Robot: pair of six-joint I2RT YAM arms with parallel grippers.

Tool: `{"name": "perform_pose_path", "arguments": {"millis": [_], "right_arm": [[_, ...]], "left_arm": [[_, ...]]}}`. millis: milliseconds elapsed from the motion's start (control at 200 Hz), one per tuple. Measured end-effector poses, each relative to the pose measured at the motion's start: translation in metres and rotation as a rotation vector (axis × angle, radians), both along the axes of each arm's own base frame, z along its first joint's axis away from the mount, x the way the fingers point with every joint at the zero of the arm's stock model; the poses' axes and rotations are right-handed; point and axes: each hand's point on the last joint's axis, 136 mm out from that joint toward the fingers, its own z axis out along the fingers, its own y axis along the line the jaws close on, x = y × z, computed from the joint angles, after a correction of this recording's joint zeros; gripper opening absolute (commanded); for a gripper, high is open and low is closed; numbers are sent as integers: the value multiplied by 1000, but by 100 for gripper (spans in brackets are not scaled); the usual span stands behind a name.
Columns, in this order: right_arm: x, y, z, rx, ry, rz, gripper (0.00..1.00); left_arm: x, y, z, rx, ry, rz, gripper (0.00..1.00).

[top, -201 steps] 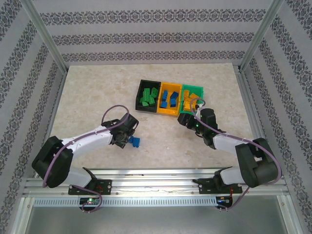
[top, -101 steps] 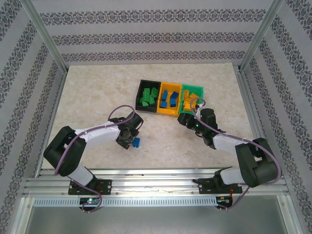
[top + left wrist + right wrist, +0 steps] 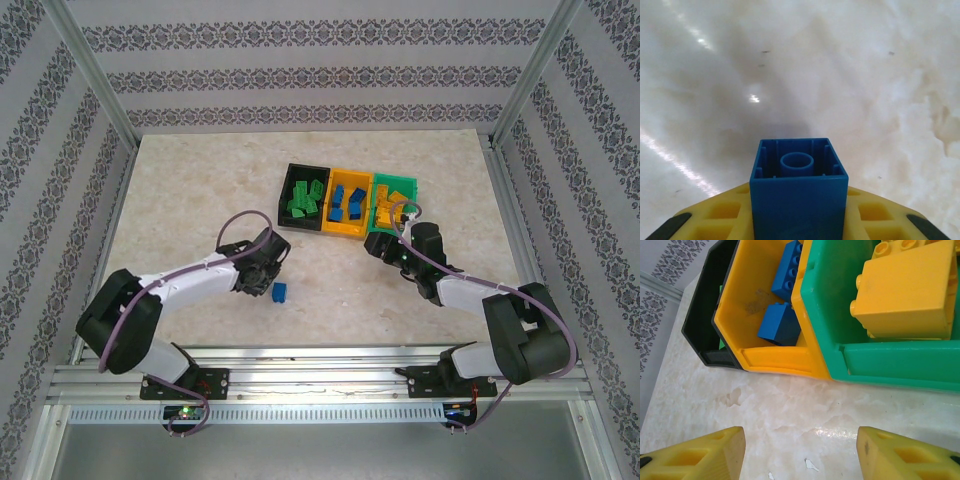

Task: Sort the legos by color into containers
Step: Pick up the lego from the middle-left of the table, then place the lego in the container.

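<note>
Left gripper (image 3: 271, 283) clamped on a blue brick (image 3: 799, 200), low over the table, apart from the bins (image 3: 352, 232) to their near left. Right gripper (image 3: 800, 452) open, empty, just beside the green bin (image 3: 890, 362).

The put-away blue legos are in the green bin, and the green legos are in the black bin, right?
Not quite. The blue legos sit in the orange-yellow bin, as the right wrist view shows. The green legos are in the black bin, just as you said.
</note>
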Motion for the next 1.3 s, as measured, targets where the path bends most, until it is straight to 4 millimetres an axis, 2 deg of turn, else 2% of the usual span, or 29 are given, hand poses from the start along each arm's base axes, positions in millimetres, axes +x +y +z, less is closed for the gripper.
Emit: {"name": "perform_pose_path", "arguments": {"millis": [125, 370, 500, 640, 739, 884, 1114, 1224, 1299], "right_arm": [[0, 0, 0, 0, 0, 0, 61], [0, 0, 0, 0, 0, -1, 61], [1, -2, 0, 0, 0, -8, 61], [2, -4, 0, 0, 0, -14, 61], [2, -4, 0, -1, 0, -13, 61], [2, -5, 1, 0, -2, -14, 61], [2, -5, 4, 2, -11, -14, 61], [2, -5, 5, 3, -15, -14, 61], [1, -5, 5, 3, -15, -14, 61]], "left_arm": [[29, -27, 20, -3, -55, -129, 30], [94, -93, 70, -47, -222, -387, 30], [133, -135, 94, -60, -281, -516, 30], [166, -173, 108, -65, -315, -635, 32], [183, -190, 106, -40, -312, -701, 34], [203, -204, 91, 11, -286, -770, 35], [223, -206, 58, 78, -237, -818, 37], [227, -200, 45, 113, -215, -833, 43], [227, -195, 43, 138, -208, -841, 50]]}}
